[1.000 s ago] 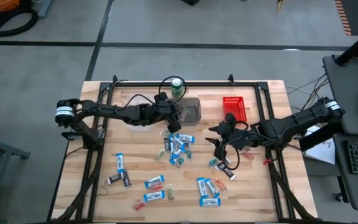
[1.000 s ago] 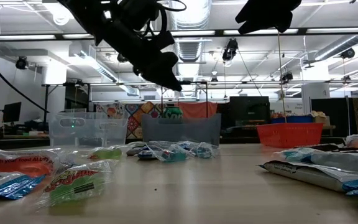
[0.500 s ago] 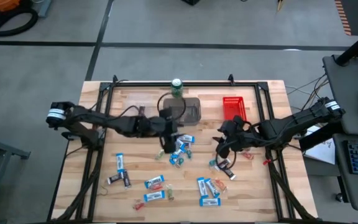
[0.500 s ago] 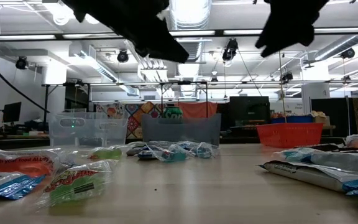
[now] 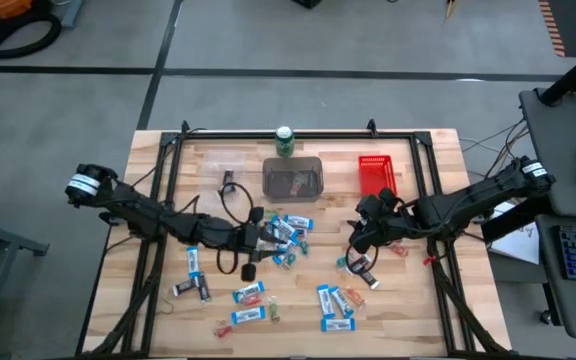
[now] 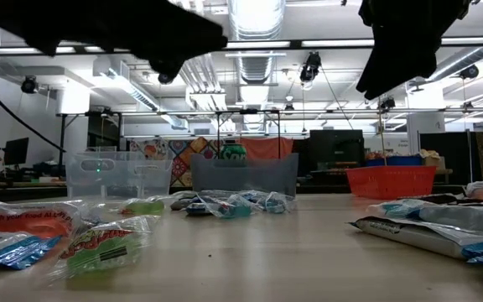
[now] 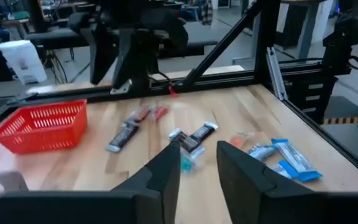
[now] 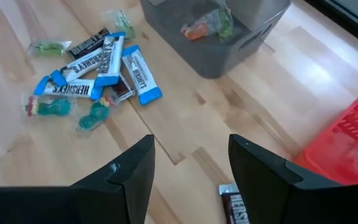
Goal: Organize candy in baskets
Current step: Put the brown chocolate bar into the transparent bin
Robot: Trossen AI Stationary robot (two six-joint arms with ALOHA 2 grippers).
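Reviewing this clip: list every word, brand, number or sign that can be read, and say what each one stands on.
"HERSHEY'S": on the blue-and-white mini bars in the pile beside the grey bin, right wrist view.
Dark mini bar in that pile: white lettering, "HERSHEY'S".
Red-and-green wrapper nearest the low camera: print too blurred to read.
Green can: label too small to read.
Nothing else is legible except "with your food" on the orange-red wrapper at left, low view.

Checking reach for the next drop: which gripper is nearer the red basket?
Right. The right gripper sits just below the red basket; the left gripper is farther away, over the left edge of the central candy pile.
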